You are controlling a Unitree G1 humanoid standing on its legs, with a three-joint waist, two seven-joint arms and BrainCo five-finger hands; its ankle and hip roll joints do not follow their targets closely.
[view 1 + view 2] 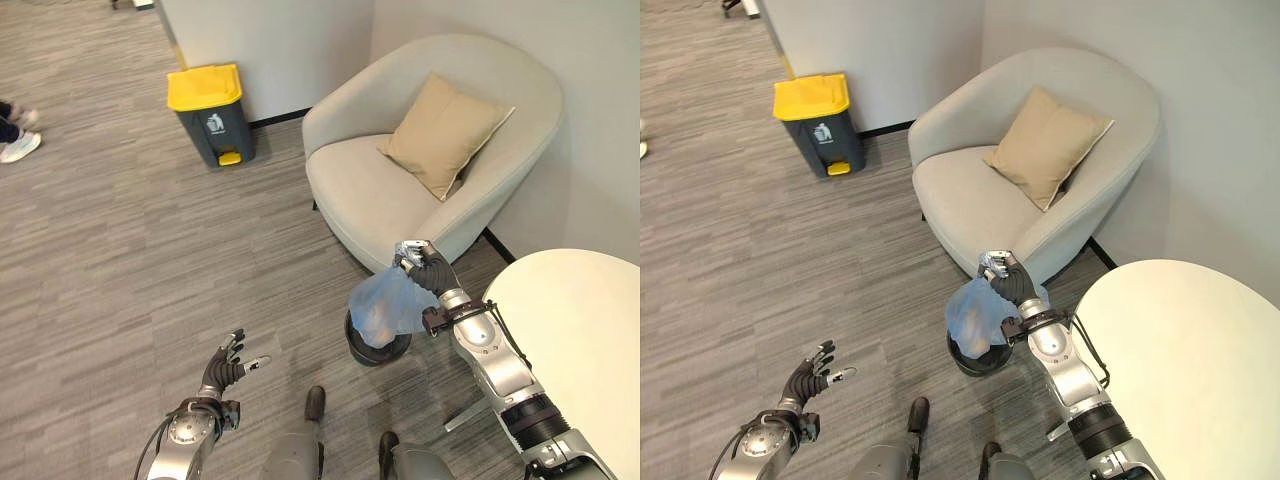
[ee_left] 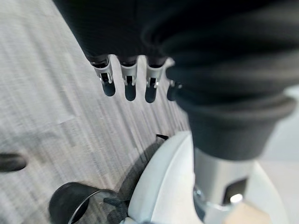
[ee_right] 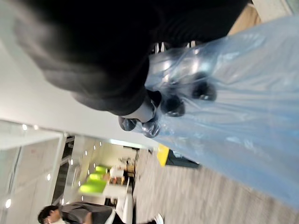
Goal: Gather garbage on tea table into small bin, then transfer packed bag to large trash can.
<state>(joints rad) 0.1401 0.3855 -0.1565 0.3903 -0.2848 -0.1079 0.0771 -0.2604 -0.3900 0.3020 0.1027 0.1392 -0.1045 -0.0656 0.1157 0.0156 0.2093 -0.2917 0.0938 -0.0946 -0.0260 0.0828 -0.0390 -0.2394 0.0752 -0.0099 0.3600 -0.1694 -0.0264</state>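
Grey wood-look floor (image 1: 120, 250) ran toward a yellow-lidded large trash can (image 1: 212, 112) by the wall. Beside the counter's (image 1: 580, 330) edge, the right hand (image 1: 425, 268) clutched the blue bag (image 1: 385, 303), hanging over the small bin (image 1: 375, 345). The left hand (image 1: 228, 368) hung loose-fingered and empty. Thin plastic might slip or snag the bin rim and tip it.

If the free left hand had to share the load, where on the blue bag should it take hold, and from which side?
Just below the gathered neck of the blue bag, coming from the robot's left. The right robot hand is curled round the bunched top, the bag's body hangs loose above the small bin, and the left robot hand is open, low on that side.
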